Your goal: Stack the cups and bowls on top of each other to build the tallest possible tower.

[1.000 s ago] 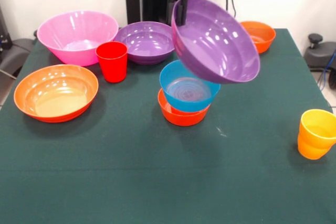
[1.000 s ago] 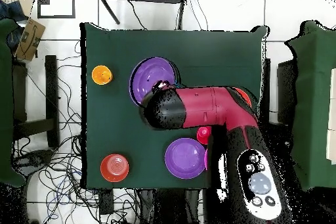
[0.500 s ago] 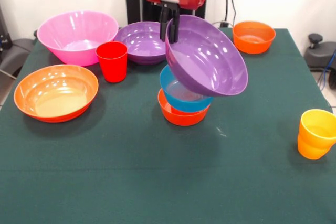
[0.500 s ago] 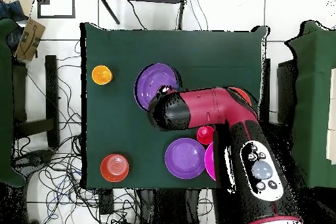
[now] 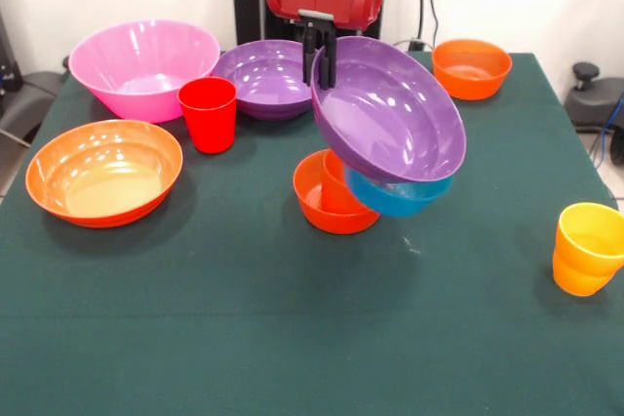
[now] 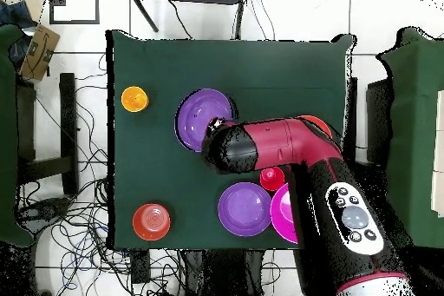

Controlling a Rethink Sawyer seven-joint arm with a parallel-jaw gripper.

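Pinching tilted purple bowl [image 5: 390, 109]: gripper [image 5: 320, 57]

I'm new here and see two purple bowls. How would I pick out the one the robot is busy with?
Start at the red arm's tool at the table's far side. It grips the rim of a wide purple bowl, tilted steeply over a blue bowl. The other purple bowl sits flat on the table beside the red cup.
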